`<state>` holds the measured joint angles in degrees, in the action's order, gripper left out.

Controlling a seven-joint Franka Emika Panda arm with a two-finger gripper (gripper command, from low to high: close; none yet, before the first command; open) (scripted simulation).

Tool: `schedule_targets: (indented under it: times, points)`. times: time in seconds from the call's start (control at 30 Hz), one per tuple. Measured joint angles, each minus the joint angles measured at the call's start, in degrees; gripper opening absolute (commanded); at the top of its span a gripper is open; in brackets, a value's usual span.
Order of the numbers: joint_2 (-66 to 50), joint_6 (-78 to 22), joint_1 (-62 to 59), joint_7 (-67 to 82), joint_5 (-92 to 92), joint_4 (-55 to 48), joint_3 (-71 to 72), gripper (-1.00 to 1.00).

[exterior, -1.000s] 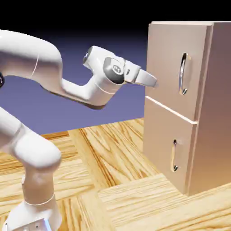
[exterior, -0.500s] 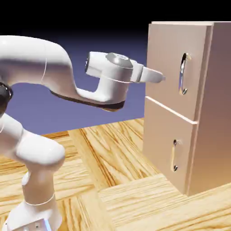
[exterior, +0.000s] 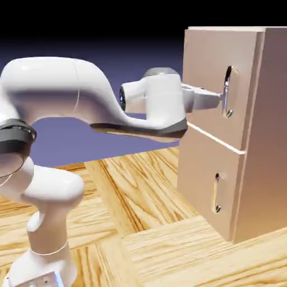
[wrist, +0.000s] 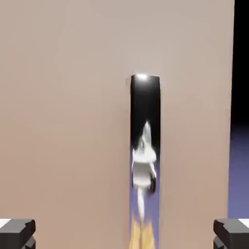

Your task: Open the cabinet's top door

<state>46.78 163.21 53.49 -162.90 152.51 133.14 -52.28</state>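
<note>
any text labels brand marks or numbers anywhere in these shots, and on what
None: no word, number, label or brand mark can be read in either view.
The cabinet and its top door are plain beige, and the handle is bare reflective metal.
The arm and the claw are unmarked white, and the wood-grain table carries no print.

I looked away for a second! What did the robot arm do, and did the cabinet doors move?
The gripper reached right, across to the top door, right up to its handle, fingers open, gripping nothing yet. Both cabinet doors stayed shut.
</note>
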Motion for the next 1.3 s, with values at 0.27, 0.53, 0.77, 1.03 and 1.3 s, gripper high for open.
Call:
schedule_targets:
  times: [0.27,0.53,0.77,1.03,1.3]
  points:
    - [-4.66,-0.83,11.28,-3.10,3.72,-8.29,-8.61,-1.00]
    - [-5.97,-5.89,-1.18,-3.10,-2.76,-0.77,2.40,-1.00]
    - [-6.18,-10.31,-15.70,-3.10,-11.24,6.41,16.55,-1.00]
    - [-4.76,-12.87,-31.62,-3.02,-21.82,12.39,33.15,-1.00]
    - [2.32,-23.09,-37.74,5.51,-40.84,20.00,47.04,-1.00]
